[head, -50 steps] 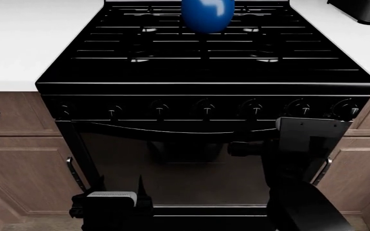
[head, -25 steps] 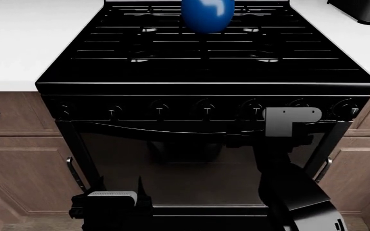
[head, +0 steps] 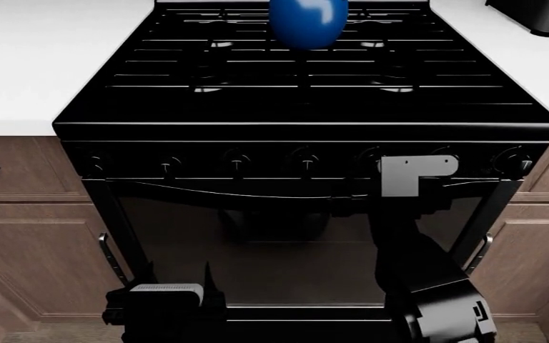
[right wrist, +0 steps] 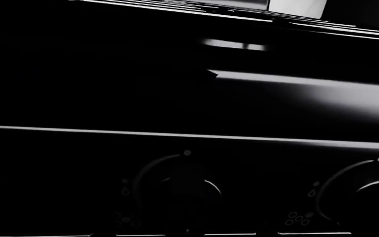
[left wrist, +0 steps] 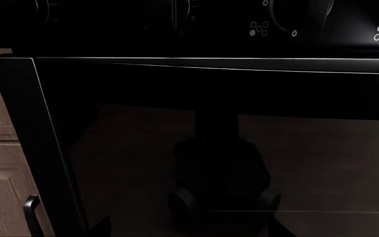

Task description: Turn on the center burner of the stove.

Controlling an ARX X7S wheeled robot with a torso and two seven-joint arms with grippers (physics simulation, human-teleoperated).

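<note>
- Nearest the camera in the head view, the left gripper [head: 165,304] hung low before the oven door [head: 284,250]; its fingers were lost against the black glass, so whether it was open or closed could not be told.
- The right arm [head: 417,271] rose from the lower right, its grey wrist plate level with the knob row; the right gripper [head: 365,194] reached toward the control panel, the fingers hidden by dark parts — open or closed could not be told, and contact with any knob could not be confirmed.
- The stove [head: 303,128] stood dead ahead, set between two runs of white countertop [head: 26,64], with wooden cabinet fronts [head: 26,236] on either side.
- By count: seven knobs along the front, the middle knob [head: 306,161] showing its pointer straight down like its neighbours. The right wrist view caught two knobs up close, one near the centre [right wrist: 179,185].
- On the evidence, the task was barely begun — no flame showed anywhere on the grates [head: 303,71], and the approach to the panel looked like the step in hand, with the grasp and the turn left to do.
- Farther back: one blue rounded object [head: 309,20] sat on the rear of the cooktop, and one dark appliance [head: 542,14] stood at the far right corner of the counter.
</note>
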